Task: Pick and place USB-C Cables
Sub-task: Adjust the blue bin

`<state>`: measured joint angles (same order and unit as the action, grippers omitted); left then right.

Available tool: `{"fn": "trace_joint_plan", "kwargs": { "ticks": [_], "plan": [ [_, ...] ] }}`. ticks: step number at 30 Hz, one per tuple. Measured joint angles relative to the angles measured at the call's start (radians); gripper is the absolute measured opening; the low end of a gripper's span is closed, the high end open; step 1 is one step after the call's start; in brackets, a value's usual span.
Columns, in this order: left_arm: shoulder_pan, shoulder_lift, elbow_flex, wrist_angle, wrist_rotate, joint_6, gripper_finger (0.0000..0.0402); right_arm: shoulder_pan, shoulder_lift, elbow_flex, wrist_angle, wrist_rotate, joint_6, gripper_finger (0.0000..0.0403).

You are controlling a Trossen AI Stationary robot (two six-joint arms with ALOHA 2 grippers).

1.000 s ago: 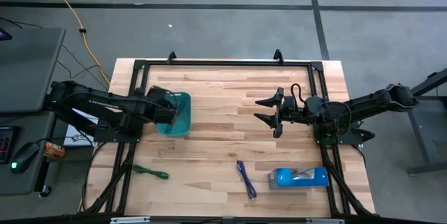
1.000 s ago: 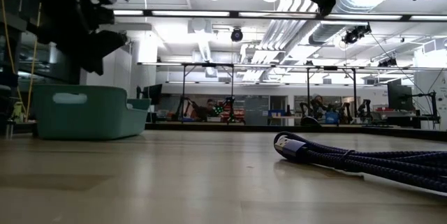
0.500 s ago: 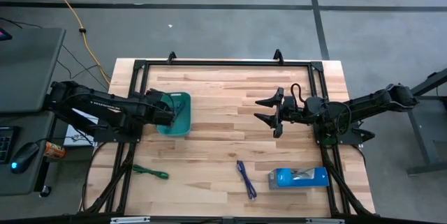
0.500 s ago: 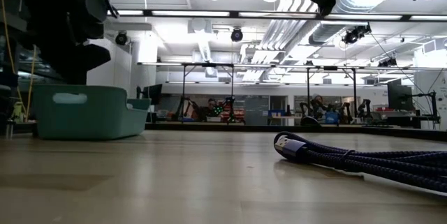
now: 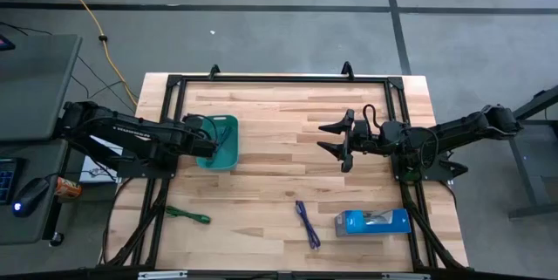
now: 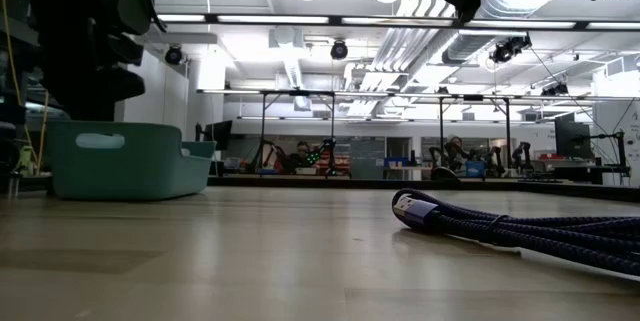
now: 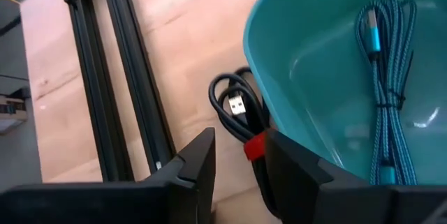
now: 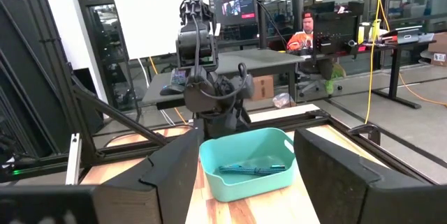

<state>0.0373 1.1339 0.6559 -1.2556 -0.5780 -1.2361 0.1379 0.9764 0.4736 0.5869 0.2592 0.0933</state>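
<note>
Light blue cable (image 7: 385, 91) lies in the teal tray (image 5: 228, 145); three more lie on the bench (image 5: 279, 114).

The left hand (image 5: 206, 139) hangs at the tray's left rim, fingers narrowly parted and empty. The right hand (image 5: 336, 140) waits mid-bench, fingers spread. The green cable (image 5: 187, 216) lies near the front left, the dark blue-purple cable (image 5: 307, 223) front centre, beside a blue box (image 5: 373, 221).

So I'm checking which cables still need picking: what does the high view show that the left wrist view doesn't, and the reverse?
Only the high view shows the green cable and the dark purple cable lying on the table, plus the blue box and the right end effector, open. Only the left wrist view shows the black cable lying beside the tray. Both show the teal tray and the left end effector, open.
</note>
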Motion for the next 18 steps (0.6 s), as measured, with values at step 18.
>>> {"fn": "trace_joint_plan", "kwargs": {
  "ticks": [18],
  "plan": [
    [0.000, 0.000, 0.000, 0.069, 0.063, 0.040, 0.0099, 0.000, 0.000, 0.000, 0.000, 0.000, 0.000, 0.0227]
  ]
}}
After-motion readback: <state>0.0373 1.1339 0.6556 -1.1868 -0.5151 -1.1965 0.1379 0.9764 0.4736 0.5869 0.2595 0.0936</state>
